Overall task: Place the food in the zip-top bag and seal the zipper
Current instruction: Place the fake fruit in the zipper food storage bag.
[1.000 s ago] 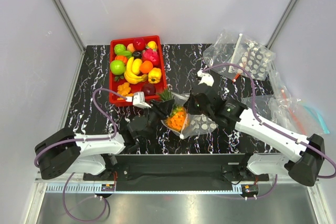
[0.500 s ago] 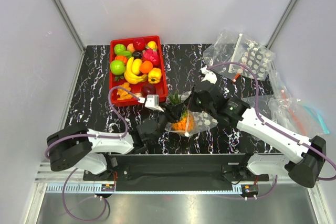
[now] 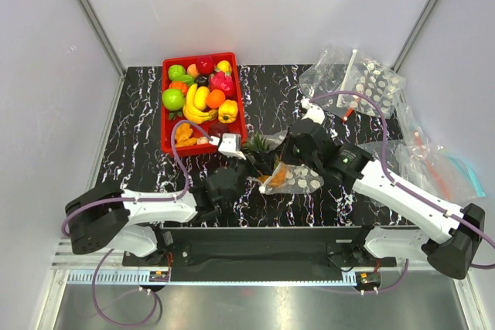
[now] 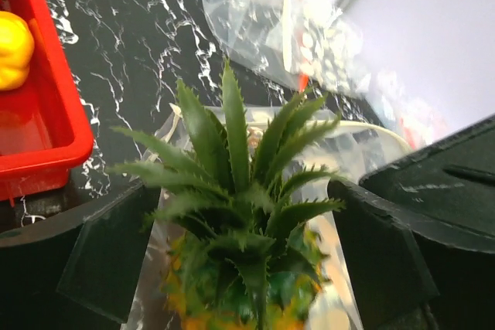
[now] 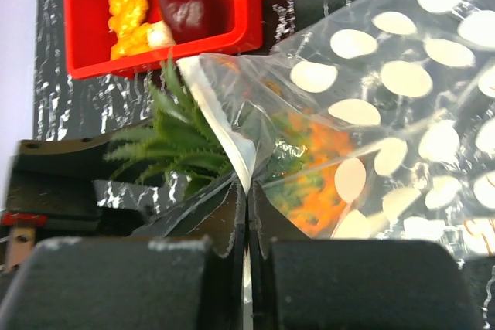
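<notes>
With the right claw (image 5: 247,208) pinching the clear white-dotted plastic bag (image 5: 402,113) at its lip, the wide-spread left claw (image 4: 244,191) should nudge the leafy orange toy pineapple (image 4: 240,226) deeper inside.

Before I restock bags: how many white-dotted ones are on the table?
2. One dotted bag is mid-table, pinched by the right fingers, pineapple partly inside; the other bag lies at the far right corner. More may hide among the plain bags.
</notes>
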